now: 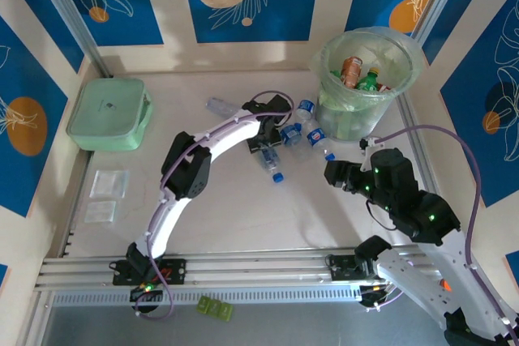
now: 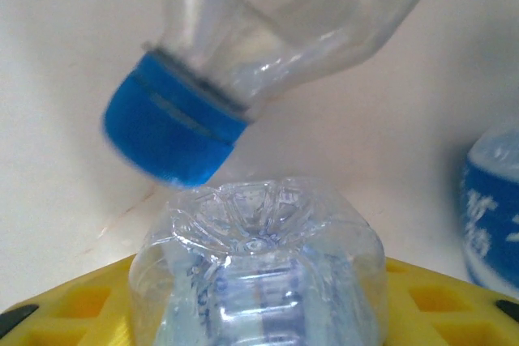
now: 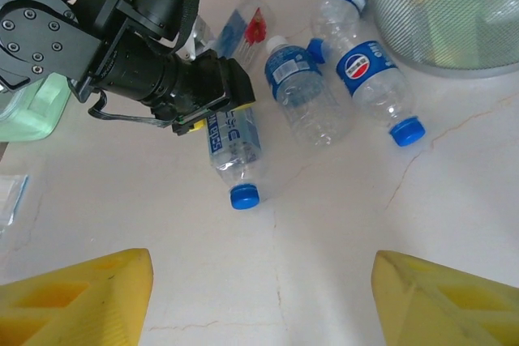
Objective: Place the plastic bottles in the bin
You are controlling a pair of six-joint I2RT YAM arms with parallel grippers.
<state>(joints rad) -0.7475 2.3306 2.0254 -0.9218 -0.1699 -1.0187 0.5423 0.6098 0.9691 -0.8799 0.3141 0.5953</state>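
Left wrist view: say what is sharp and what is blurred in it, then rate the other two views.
Left wrist: the held bottle is fairly sharp; the blue cap beyond it is smeared. Right wrist: the plastic bottles on the table are crisp, the yellow fingers slightly soft. Top external: even light, faint shadows, whole scene in focus.

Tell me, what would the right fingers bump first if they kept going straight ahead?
Probably the blue-capped bottle lying beside the left arm, cap end first. If the right fingers tilt down, they might meet the table sooner; depth is unclear.
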